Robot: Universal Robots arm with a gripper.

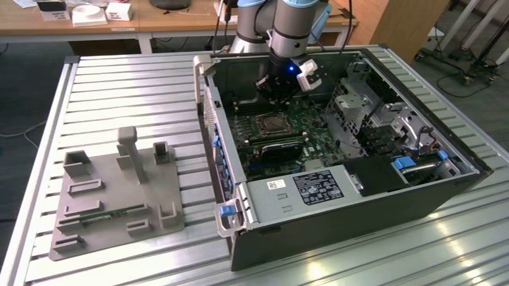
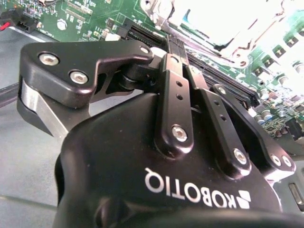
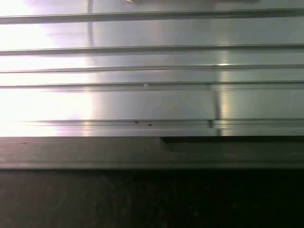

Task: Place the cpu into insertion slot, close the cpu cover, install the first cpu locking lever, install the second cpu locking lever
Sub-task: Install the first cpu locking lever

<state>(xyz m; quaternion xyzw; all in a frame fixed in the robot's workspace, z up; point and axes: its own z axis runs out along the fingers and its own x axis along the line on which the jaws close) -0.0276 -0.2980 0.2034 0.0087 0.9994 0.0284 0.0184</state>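
Right now the gripper (image 1: 276,95) hangs inside the open computer case (image 1: 350,202), low over the motherboard (image 1: 314,140) and just beyond the socket (image 1: 273,124) as the exterior view has it. It is close, but nothing shows it touching the board. The jaws are pressed together, and I can make out nothing carried between them.

In the second wrist view a pale, bright square sits in the socket. I take that for the cpu (image 2: 209,21), already seated. A silvery metal edge runs along its side, most likely the cpu cover (image 2: 227,47), and in the exterior view a thin silver frame appears to lie flat around the square rather than standing up. So by my reading the placing is done and the cover looks down, though I would not swear to it.

The two locking levers are too small to read — latched or loose, no call there. Over on the slatted metal table (image 3: 152,99), well apart from the case, the grey parts fixture (image 1: 119,190) shows no chip on it.
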